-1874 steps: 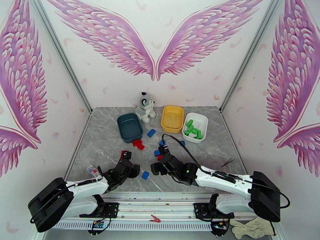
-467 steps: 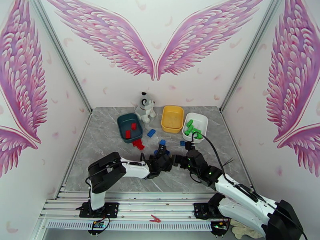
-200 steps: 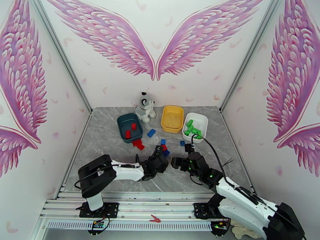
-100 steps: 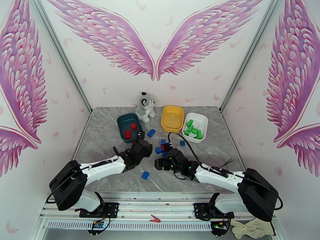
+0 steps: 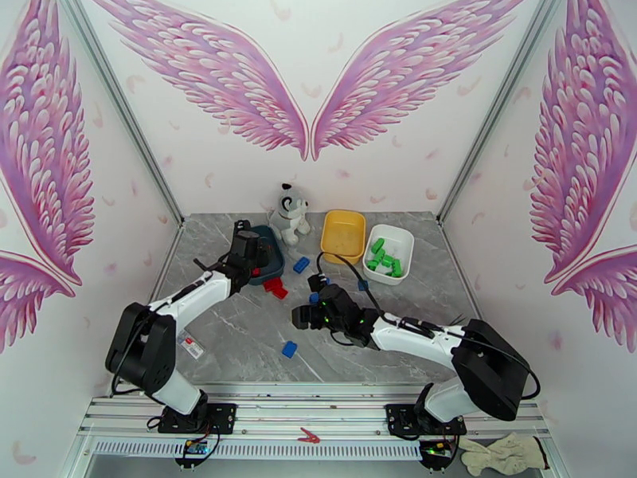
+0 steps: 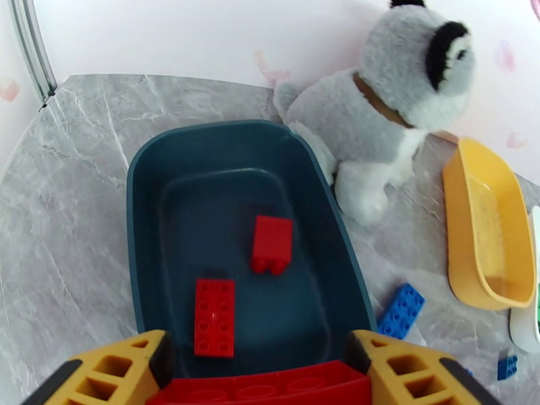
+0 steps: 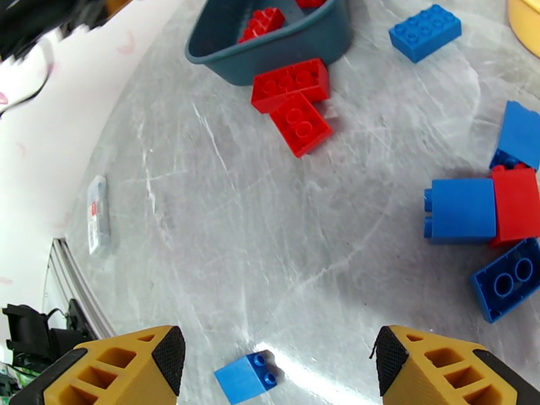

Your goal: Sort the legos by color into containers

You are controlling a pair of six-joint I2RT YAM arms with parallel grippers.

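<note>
left gripper [image 6: 260, 366] clamped on a red lego [image 6: 270, 391] just above the dark teal tub [image 6: 138, 217] holding two red legos [image 6: 214, 317], while right gripper [image 7: 277, 362] hangs jaws apart over loose blue legos [image 7: 462, 210] on the desk [image 7: 256, 217].

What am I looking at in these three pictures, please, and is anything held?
Two robot arms stand at the edge of a grey marbled table. The wide picture is from a fixed camera above and behind them; the other two are from wrist cameras, so the yellow fingers below are each arm's own. On the table: a dark teal plastic tub, a yellow plastic tub, a white plastic tub holding green bricks, a white-and-grey plush dog, and loose red and blue bricks. The left gripper holds a red studded brick over the teal tub's rim; two red bricks lie inside. The right gripper is open, empty.
</note>
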